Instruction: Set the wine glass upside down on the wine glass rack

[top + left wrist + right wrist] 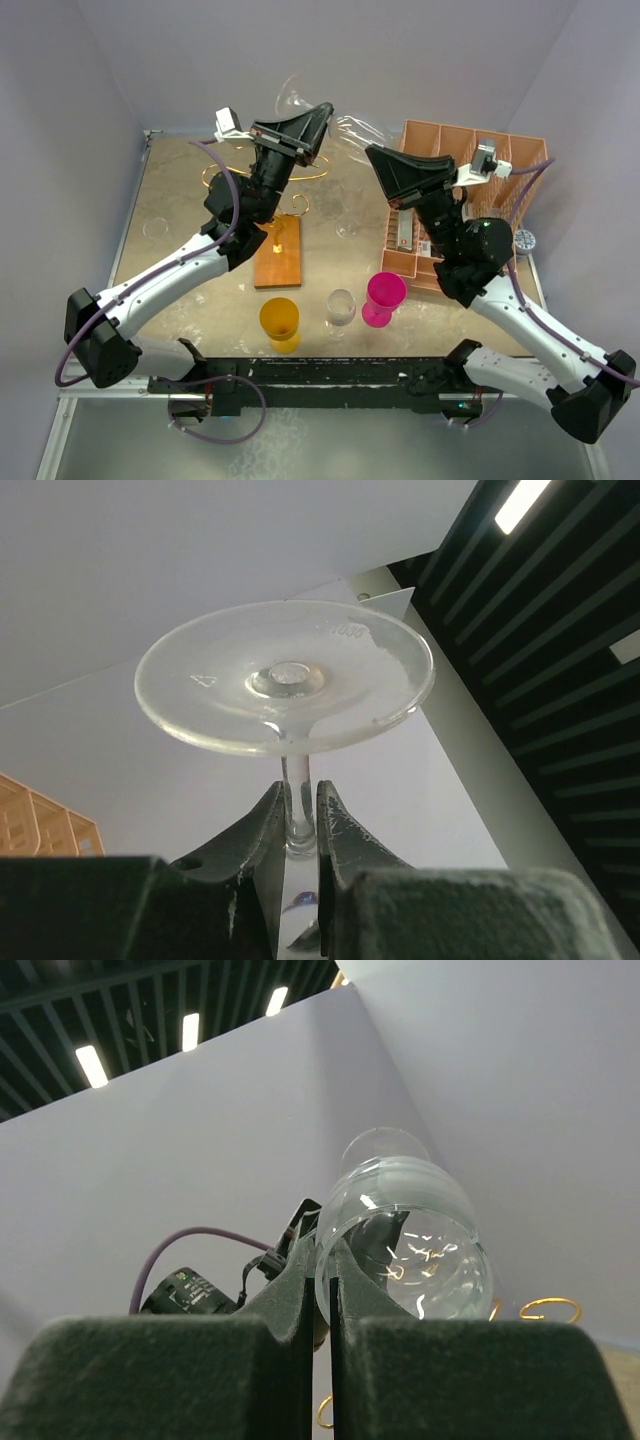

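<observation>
Wine glass [348,133] aloft above wine glass rack [278,255] — stem pinched by nearly closed left gripper [298,805], bowl rim clamped in closed right gripper [323,1260]. Right of the rack, salmon organizer [470,150]; nearer — orange cup [280,322], pink goblet [384,297].

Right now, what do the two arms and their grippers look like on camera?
The left arm and right arm have white links with black joints and bases. A purple cable runs along each. The left gripper and right gripper are matte black with tapered wedge fingers. A small white camera sits at each wrist.
</observation>
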